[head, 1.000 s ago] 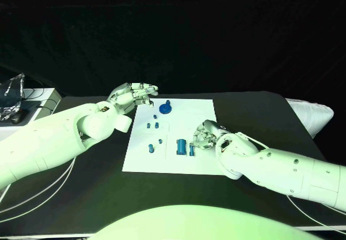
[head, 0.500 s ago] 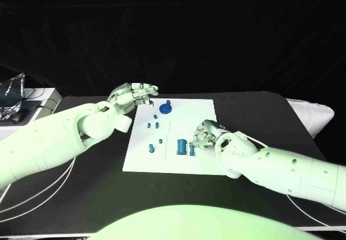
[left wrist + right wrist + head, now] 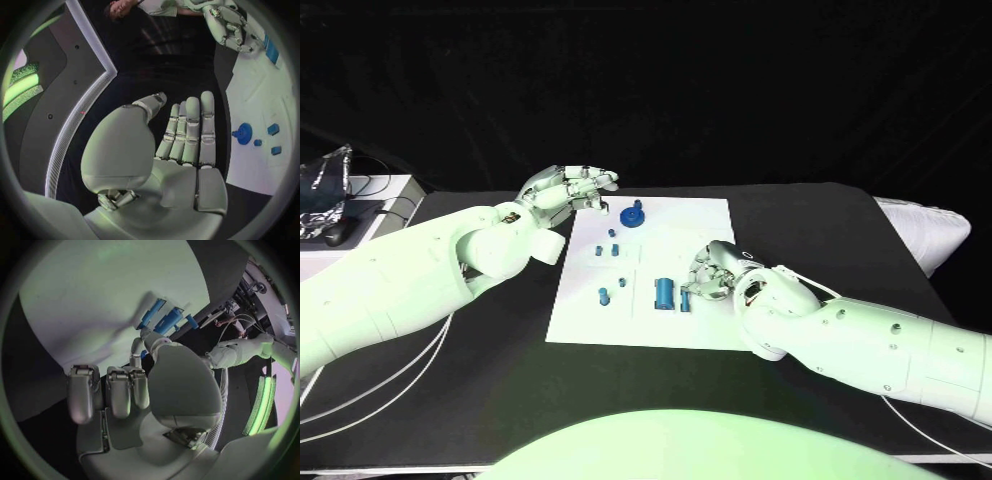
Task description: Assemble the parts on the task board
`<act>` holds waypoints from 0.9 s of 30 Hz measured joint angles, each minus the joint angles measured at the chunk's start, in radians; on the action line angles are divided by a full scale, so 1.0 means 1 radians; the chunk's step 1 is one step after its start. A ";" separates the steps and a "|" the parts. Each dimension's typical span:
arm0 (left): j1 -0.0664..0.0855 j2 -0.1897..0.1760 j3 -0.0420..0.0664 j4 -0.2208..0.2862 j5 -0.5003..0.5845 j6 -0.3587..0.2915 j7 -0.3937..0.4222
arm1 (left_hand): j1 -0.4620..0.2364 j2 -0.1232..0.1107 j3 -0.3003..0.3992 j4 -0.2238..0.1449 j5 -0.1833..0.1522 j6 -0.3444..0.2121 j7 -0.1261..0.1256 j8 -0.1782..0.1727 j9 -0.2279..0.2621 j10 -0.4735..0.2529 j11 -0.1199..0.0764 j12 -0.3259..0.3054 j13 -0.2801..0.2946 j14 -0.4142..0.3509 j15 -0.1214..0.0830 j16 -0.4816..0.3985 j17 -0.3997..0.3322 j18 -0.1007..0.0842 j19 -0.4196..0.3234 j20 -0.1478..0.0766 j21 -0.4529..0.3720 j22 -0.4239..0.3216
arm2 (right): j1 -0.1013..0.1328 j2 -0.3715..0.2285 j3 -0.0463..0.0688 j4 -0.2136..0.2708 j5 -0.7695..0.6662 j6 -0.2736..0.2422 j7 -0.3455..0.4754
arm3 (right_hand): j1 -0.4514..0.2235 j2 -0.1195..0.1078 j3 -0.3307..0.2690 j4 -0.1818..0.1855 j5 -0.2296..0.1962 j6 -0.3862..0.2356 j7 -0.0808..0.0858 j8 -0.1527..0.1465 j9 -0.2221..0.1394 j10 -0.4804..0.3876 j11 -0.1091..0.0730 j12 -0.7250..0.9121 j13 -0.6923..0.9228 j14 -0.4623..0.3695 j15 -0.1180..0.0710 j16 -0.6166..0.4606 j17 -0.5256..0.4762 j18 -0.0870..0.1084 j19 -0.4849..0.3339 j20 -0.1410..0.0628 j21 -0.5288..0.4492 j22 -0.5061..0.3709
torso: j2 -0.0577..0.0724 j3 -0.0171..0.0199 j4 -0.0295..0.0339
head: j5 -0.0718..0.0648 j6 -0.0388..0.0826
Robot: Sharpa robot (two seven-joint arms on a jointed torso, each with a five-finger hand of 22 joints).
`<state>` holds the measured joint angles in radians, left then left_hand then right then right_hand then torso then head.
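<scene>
Blue parts lie on your white board, mid-worktop. Your left robot hand hovers off the board's far left corner, fingers straight, holding nothing. Your right robot hand hangs over the board's right side with fingers curled, just beside the parts; I can't tell whether it grips anything.

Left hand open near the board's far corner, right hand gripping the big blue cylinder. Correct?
Not quite. The right hand holds nothing; the head view shows it beside the large blue cylinder on the white task board, apart from it. The left hand is open, as said.
</scene>
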<state>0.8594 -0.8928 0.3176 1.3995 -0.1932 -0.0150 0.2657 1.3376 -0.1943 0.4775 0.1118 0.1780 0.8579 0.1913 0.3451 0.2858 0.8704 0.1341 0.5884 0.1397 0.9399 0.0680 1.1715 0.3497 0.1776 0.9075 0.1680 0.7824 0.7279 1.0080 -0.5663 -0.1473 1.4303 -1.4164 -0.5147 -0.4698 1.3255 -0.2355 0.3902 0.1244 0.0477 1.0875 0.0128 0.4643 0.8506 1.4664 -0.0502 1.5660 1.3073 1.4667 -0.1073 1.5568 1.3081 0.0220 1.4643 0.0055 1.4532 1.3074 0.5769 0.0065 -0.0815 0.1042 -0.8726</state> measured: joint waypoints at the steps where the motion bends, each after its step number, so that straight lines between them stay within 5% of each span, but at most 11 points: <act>1: 0.000 0.000 0.000 0.000 0.000 0.000 0.000 | 0.000 0.000 0.000 0.000 0.000 0.000 0.000 0.000 0.000 0.000 0.000 0.000 0.000 0.000 0.000 0.000 0.000 0.000 0.000 0.000 0.000 0.000 | 0.000 -0.004 0.000 0.003 -0.001 -0.004 0.002 | 0.000 0.000 0.000 0.000 0.000 0.000 0.000 0.000 0.000 0.000 0.000 0.000 0.000 0.000 0.000 0.000 0.000 0.000 0.000 0.000 0.000 0.000 | 0.000 -0.0001 0.0000 | 0.000 0.000; 17: 0.000 0.001 0.000 -0.002 -0.001 0.000 0.000 | 0.000 0.000 0.000 0.000 0.000 0.000 0.000 0.000 0.000 0.000 0.000 0.000 0.000 0.000 0.000 0.000 0.000 0.000 0.000 0.000 0.000 0.000 | -0.005 -0.047 -0.002 0.051 -0.001 -0.057 0.021 | 0.013 0.002 -0.003 0.003 0.001 -0.001 0.001 0.004 -0.001 0.000 0.000 0.000 0.001 0.000 0.000 0.000 0.000 0.000 0.000 0.000 0.012 0.001 | 0.000 -0.0001 0.0003 | -0.002 0.000; 27: 0.000 0.001 0.000 -0.005 -0.001 0.000 0.000 | 0.000 0.000 -0.003 0.003 0.000 0.000 0.000 0.000 0.000 0.000 0.000 0.000 0.000 0.000 0.000 0.000 0.000 0.000 0.004 -0.004 0.000 -0.001 | 0.006 -0.112 0.015 0.086 0.048 -0.158 0.090 | 0.008 0.007 -0.024 0.026 0.001 -0.043 0.011 0.001 -0.013 0.000 0.000 -0.005 0.001 0.000 0.000 0.000 0.000 0.000 0.000 0.000 -0.006 0.001 | 0.000 -0.0012 -0.0001 | -0.001 0.000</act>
<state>0.8592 -0.8915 0.3176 1.3944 -0.1946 -0.0154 0.2657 1.3376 -0.1943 0.4746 0.1147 0.1780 0.8579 0.1913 0.3450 0.2859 0.8703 0.1341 0.5884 0.1397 0.9399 0.0680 1.1715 0.3495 0.1777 0.9111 0.1644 0.7825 0.7272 1.0142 -0.6779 -0.1321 1.5166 -1.3688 -0.6723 -0.3799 1.3339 -0.2289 0.3666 0.1505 0.0485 1.0442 0.0234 0.4653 0.8376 1.4664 -0.0502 1.5605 1.3079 1.4667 -0.1073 1.5567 1.3079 0.0220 1.4643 0.0056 1.4476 1.3080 0.5772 0.0053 -0.0816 0.1036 -0.8726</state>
